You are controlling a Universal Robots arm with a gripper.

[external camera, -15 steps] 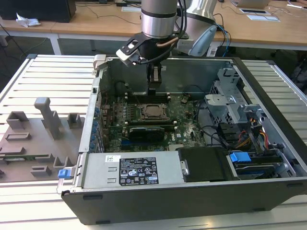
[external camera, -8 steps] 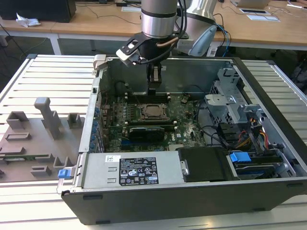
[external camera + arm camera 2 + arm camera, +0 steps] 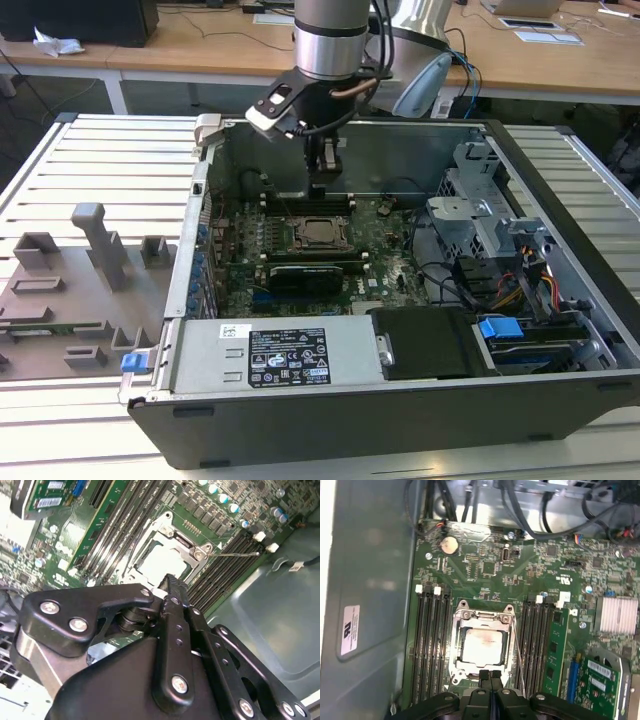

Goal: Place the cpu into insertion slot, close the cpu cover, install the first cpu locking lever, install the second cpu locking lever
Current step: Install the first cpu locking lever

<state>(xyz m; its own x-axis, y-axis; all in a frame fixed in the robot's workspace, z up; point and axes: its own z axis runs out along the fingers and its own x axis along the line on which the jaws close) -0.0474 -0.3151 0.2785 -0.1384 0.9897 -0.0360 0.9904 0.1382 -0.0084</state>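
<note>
Slatted metal table (image 3: 100,160) with wooden desks (image 3: 180,45) behind, carrying an open computer case (image 3: 330,420). Inside, on the green motherboard (image 3: 485,570): cpu (image 3: 481,645) seated in the insertion slot (image 3: 461,614), cpu cover (image 3: 482,626) down around it. Gripper (image 3: 490,674) poised close over the slot's edge, fingers (image 3: 485,677) pressed together, grasping nothing.

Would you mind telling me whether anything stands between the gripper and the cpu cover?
Nothing visible does: in the first wrist view the gripper hangs over one edge of the cpu cover, with only air between.
</note>
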